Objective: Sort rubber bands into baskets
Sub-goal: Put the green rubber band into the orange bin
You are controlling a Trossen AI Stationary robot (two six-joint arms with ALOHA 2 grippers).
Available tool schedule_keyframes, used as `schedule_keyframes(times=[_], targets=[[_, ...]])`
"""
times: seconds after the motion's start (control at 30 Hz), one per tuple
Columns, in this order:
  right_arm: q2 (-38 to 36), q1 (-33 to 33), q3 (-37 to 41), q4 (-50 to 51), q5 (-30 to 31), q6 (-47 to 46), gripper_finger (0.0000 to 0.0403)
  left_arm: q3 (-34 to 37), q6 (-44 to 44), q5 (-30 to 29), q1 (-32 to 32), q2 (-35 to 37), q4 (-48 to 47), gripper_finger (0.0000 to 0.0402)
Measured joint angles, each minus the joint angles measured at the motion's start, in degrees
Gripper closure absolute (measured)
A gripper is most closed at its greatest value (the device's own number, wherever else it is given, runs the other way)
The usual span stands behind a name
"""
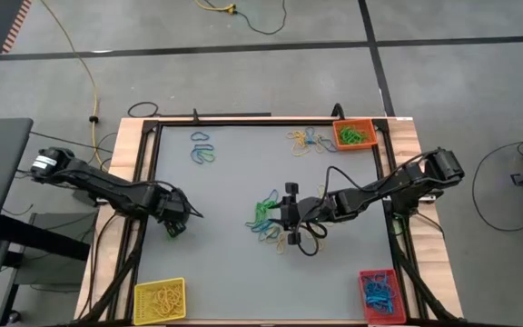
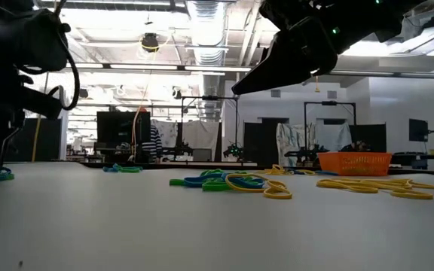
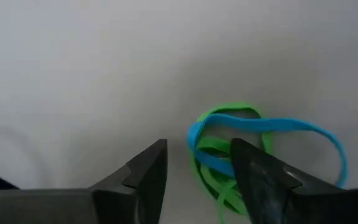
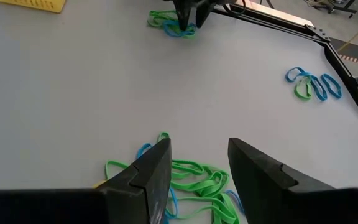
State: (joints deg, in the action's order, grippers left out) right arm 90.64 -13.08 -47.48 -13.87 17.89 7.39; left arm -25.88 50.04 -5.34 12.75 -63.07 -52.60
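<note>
- Grey surface (image 1: 234,191), framed by dark rails on a wooden base, seen from above.
- Yellow basket (image 1: 159,300) at near-left corner, filled with yellow rubber bands.
- Orange basket (image 1: 354,134) at far-right corner, holding green bands; loose yellow and blue bands (image 1: 305,141) scattered just beside it on the surface.
- Red basket (image 1: 379,295) at near-right corner, holding blue bands.
- Small group of blue and green bands (image 1: 203,150) at far-left part of surface, well apart from everything else.
- Central pile of green, blue and yellow bands (image 1: 269,221) at mid-surface.
- Left end effector (image 3: 197,174) at left edge of surface, lowered close to it, fingers spread, empty; small green-and-blue tangle (image 3: 241,146) lying just beside and partly behind one fingertip; contact not discernible.
- Right end effector (image 4: 197,168) over the central pile, fingers spread, nothing pinched; green bands (image 4: 191,177) lying on the surface below and between the fingers.
- Long yellow cable (image 1: 75,54) on the floor beyond the surface.
</note>
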Motion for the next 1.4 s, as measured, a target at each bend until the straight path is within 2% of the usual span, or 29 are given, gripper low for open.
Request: schedule_keyframes(times=[0.13, 0.27, 0.33, 0.53, 0.73, 1.0, 1.13, 1.23, 1.3, 1.4], targets=[[0.0, 0.0, 0.0, 0.0, 0.0, 0.0, 0.0214, -0.1, -1.9, 0.0, 0.0, -0.6, 1.1, 0.0298], [0.0, 0.0, 0.0, 0.0, 0.0, 0.0, 0.0214, 0.1, -4.0, -1.4, 0.0, 1.5, 3.5, 0.0379], [0.0, 0.0, 0.0, 0.0, 0.0, 0.0, 0.0214, 0.1, -4.4, -2.5, 0.0, 2.8, 4.2, 0.0393], [0.0, 0.0, 0.0, -0.1, 0.0, 0.2, 0.0214, -2.8, -6.6, -6.7, 0.0, 5.9, 4.5, 0.04], [0.0, 0.0, 0.0, -0.1, 0.0, 0.2, 0.0214, -5.4, -11.0, -7.1, 0.0, 6.1, 5.8, 0.0401], [0.0, 0.0, 0.0, -0.1, 0.0, 0.2, 0.0214, -7.4, -14.1, -18.8, 0.0, 6.5, 7.7, 0.0401], [0.0, 0.0, 0.0, 0.0, 0.0, 0.2, 0.0214, -7.4, -15.2, -19.2, 0.0, 6.4, 8.2, 0.0401], [0.0, 0.0, 0.0, 0.0, 0.0, 0.2, 0.0214, -7.4, -14.4, -16.0, -0.1, 5.9, 6.7, 0.0399], [0.0, 0.0, 0.0, 0.1, 0.0, 0.2, 0.0214, -7.4, -14.3, -15.3, 0.0, 5.2, 6.8, 0.0384], [0.0, 0.0, 0.0, 0.0, 0.0, 0.2, 0.0214, -7.4, -13.7, -15.9, 0.3, 4.8, 7.0, 0.034]])
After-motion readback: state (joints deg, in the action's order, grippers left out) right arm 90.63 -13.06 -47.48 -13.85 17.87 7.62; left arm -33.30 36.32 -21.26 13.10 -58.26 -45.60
